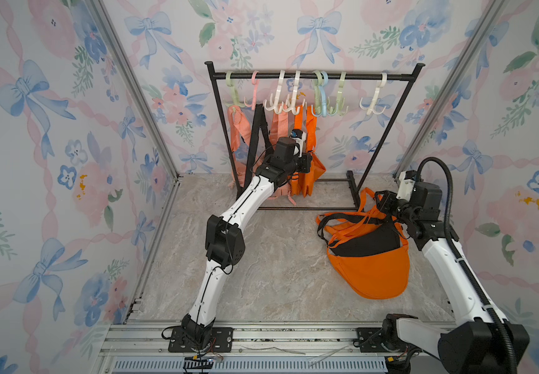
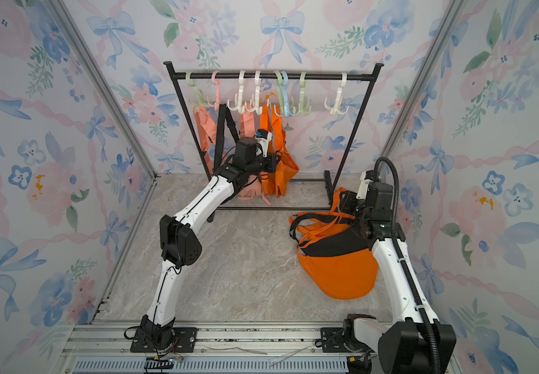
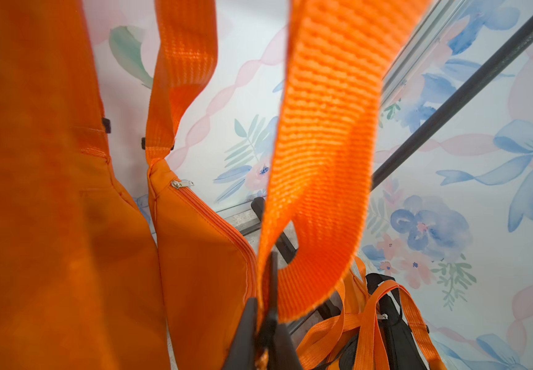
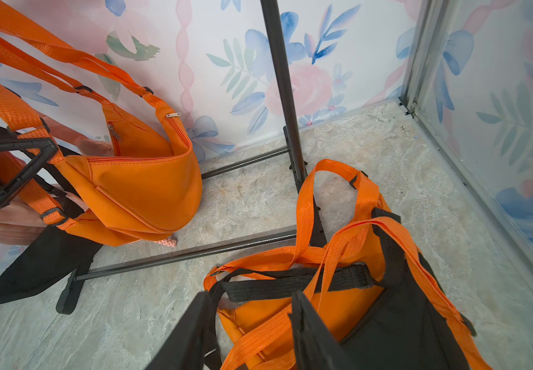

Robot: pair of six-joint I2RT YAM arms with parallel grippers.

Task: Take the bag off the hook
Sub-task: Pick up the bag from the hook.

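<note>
Notably, the left pincer (image 3: 266, 307) was pressed together on the orange webbing strap (image 3: 323, 153) of the orange crescent bag (image 3: 201, 256). The strap folded over just above the black fingers (image 3: 244, 333).

The orange crescent bag (image 1: 317, 168) hung on the black rack (image 1: 313, 76), which stood along the counter's back edge. Its straps ran up to the plastic hooks (image 1: 294, 104) near mid-rail. Which hook carried it could not be told. In the right wrist view its body (image 4: 137, 185) sagged low over the rack's base bars.

Beside it, toward the counter's left edge, hung a peach bag (image 1: 239, 129) and a dark hanging bag (image 4: 41, 266).

The right pincer (image 4: 249, 294) was spread, jaws apart, poised over a heap by the counter's (image 1: 261, 259) right edge, just in front of the rack's right foot. The heap was a flat orange bag (image 1: 372, 278) with a black bag (image 1: 368, 241) lying on it, straps tangled. A black strap (image 4: 291, 282) crossed beneath the gap between the jaws.
</note>
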